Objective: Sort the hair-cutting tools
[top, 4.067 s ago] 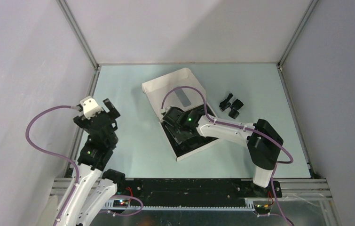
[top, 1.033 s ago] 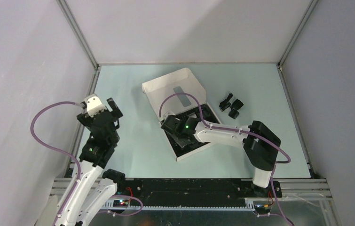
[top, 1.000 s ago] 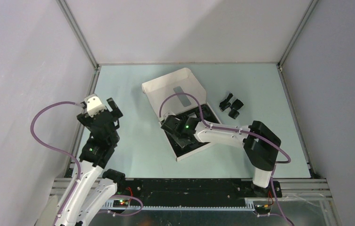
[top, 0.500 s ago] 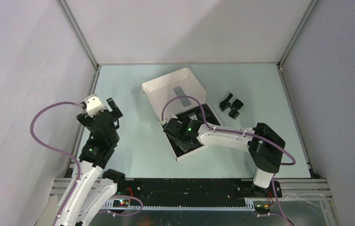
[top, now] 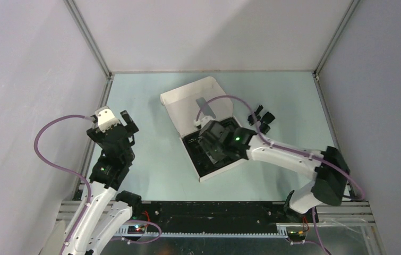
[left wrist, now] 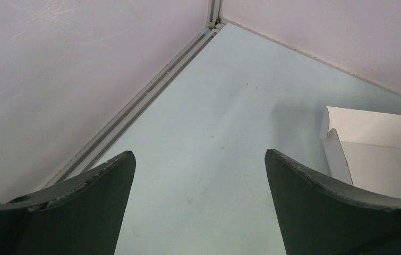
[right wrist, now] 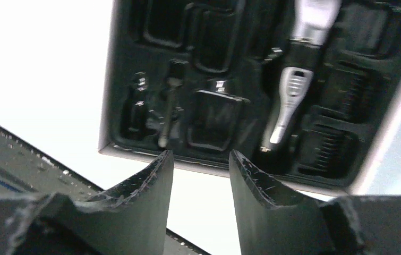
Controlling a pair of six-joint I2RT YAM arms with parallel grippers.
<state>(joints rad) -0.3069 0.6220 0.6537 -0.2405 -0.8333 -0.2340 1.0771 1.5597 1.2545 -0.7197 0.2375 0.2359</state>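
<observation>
- The clipper (right wrist: 292, 90) lay in the box's black tray (right wrist: 216, 114). In my right wrist view, its long axis ran nearly vertical, with the wider silver end up.
- The black attachments (top: 261, 119) sat clustered on the counter (top: 150, 159), just beside the box (top: 187, 101).
- My right pincer (right wrist: 198, 162) hung over the tray, narrowly parted and gripping nothing.
- My left pincer (left wrist: 201, 159) gaped wide — nothing in it.

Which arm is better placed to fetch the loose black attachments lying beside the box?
Probably the right: the right gripper hovers over the box tray, close to the attachments, while the left gripper hangs open near the left wall.
</observation>
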